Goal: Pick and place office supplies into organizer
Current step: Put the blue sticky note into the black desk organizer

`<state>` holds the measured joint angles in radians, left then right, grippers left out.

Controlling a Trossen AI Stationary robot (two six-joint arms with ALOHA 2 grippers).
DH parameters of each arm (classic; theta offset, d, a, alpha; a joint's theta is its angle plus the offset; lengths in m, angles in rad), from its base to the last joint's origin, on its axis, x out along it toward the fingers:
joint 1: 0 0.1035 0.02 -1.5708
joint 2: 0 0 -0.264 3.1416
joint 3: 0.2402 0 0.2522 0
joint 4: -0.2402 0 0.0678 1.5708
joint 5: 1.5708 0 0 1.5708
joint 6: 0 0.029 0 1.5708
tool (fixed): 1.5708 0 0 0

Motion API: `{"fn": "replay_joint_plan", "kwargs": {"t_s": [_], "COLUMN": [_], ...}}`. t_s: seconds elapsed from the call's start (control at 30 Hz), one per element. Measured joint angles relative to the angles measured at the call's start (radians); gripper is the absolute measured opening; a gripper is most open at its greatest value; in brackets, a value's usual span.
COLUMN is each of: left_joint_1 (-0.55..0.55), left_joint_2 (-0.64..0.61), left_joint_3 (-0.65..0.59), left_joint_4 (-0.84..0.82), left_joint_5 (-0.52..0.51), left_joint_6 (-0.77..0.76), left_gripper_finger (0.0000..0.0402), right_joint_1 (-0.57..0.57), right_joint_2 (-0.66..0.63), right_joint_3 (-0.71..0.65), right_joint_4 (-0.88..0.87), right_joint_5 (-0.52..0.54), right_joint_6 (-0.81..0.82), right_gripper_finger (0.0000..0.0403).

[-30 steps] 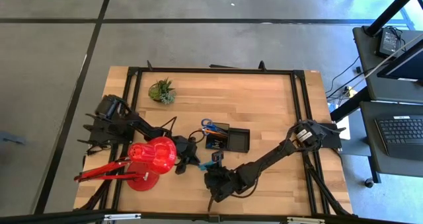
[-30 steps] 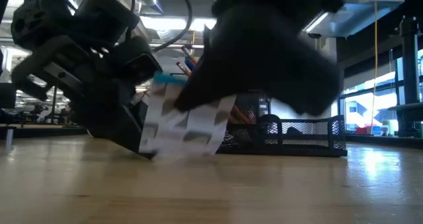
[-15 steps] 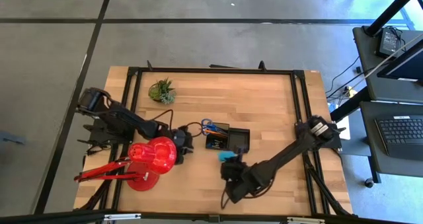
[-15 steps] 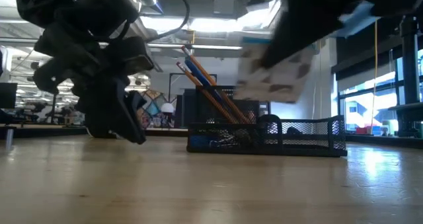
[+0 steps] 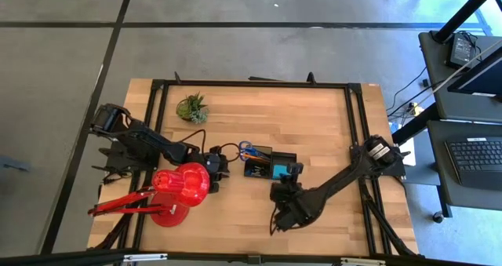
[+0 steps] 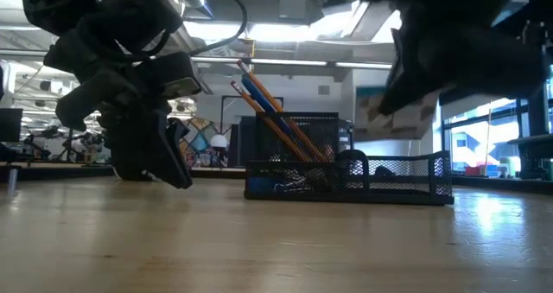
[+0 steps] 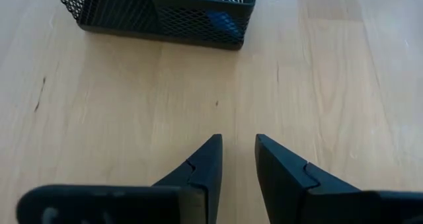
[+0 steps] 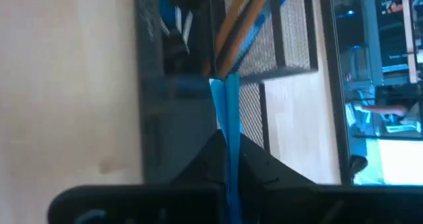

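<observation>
As it hangs over the organizer — right hand grips pad.

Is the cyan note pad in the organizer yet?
Not yet. The right gripper jaws pinch the note pad edge-on above the organizer; the low view shows it raised over the tray's low end.

Organizer: black wire mesh. Table: pale smooth wood planks. Lamp: glossy red plastic.
</observation>
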<state>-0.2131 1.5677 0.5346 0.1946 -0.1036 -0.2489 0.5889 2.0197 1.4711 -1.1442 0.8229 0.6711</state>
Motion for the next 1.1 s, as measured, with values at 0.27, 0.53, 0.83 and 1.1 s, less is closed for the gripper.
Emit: {"fn": "replay_joint_plan", "kwargs": {"t_s": [0.27,0.53,0.83,1.1], "left_joint_1": [-0.001,-0.001,-0.001,-0.001], "left_joint_2": [0.000,-0.001,-0.001,-0.002], "left_joint_3": [0.001,0.001,0.001,0.001], "left_joint_4": [-0.004,-0.004,-0.004,-0.004], "left_joint_5": [0.000,0.000,0.000,0.000], "left_joint_6": [0.000,0.000,-0.002,-0.002], "left_gripper_finger": [0.0084,0.0082,0.0086,0.0086], "right_joint_1": [-0.037,-0.081,-0.111,-0.111], "right_joint_2": [0.000,0.001,0.001,0.002], "right_joint_3": [-0.100,-0.121,-0.127,-0.215], "right_joint_4": [0.111,0.137,0.196,0.269], "right_joint_5": [-0.010,-0.020,-0.054,-0.059], "right_joint_6": [-0.084,-0.157,-0.258,-0.268], "right_gripper_finger": [0.0012,0.0012,0.0013,0.0013]}}
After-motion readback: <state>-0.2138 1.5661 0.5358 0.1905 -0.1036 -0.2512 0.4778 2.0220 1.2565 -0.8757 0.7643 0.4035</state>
